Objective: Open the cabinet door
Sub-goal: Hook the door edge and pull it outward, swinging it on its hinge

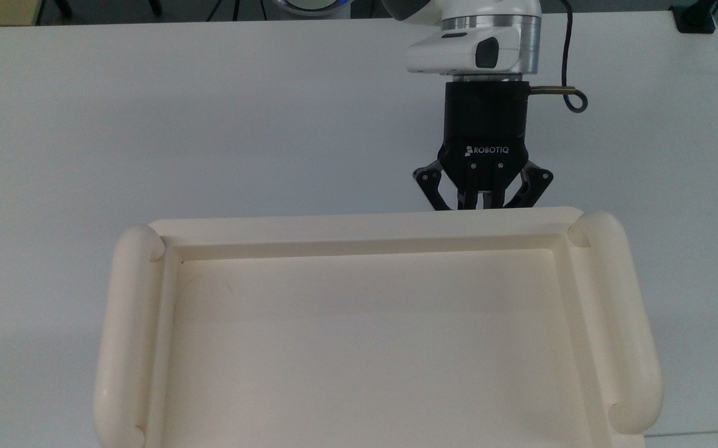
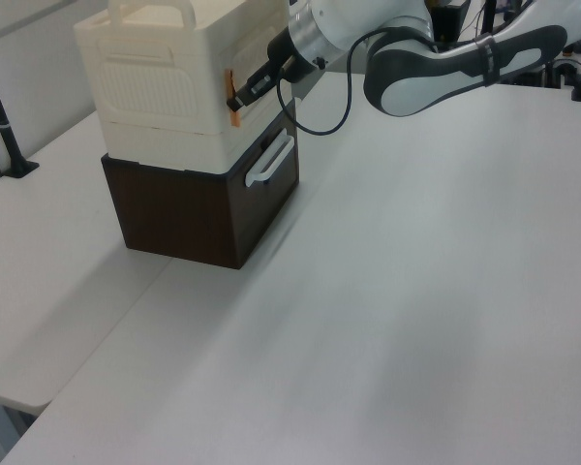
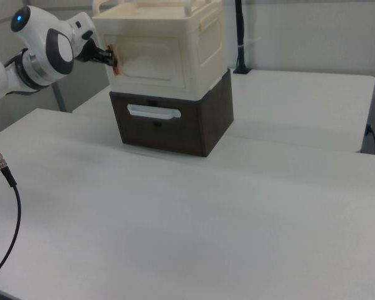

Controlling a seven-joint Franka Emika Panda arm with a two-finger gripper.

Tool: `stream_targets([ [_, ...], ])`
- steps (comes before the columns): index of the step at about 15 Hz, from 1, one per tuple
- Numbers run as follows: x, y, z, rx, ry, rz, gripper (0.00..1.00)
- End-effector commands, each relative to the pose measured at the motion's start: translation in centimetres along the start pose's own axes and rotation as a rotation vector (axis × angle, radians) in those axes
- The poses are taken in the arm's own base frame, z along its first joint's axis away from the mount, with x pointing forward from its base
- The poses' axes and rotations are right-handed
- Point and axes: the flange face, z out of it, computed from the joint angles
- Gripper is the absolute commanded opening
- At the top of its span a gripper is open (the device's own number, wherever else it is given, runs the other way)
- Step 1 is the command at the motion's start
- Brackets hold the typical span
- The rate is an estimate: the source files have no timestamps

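Up high, the gripper (image 1: 481, 200) presses against the front of a cream cabinet (image 3: 169, 50) stacked on a dark brown drawer unit (image 3: 175, 119) on a white table (image 3: 194, 225). Its fingers are pinched nearly together on the door (image 3: 149, 57) handle (image 2: 231, 97), near the right view's left edge of the door.

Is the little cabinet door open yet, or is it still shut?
Shut. In the right view the cabinet door lies flat against the cream cabinet, with no gap. The gripper sits at its edge.
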Motion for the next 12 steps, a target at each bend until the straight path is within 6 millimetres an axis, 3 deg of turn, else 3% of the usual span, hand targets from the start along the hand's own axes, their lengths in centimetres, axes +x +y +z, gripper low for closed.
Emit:
stream_targets([
  [1, -0.6, -0.1, -2.1, -0.007, -0.01, -0.006, 0.06],
  [9, 0.0, 1.5, -4.7, -0.051, -0.156, 0.036, 0.07],
  [11, -0.2, 2.0, -5.1, -0.042, -0.231, 0.036, 0.13],
  [12, -0.6, 2.4, -5.6, -0.016, -0.31, 0.014, 0.21],
])
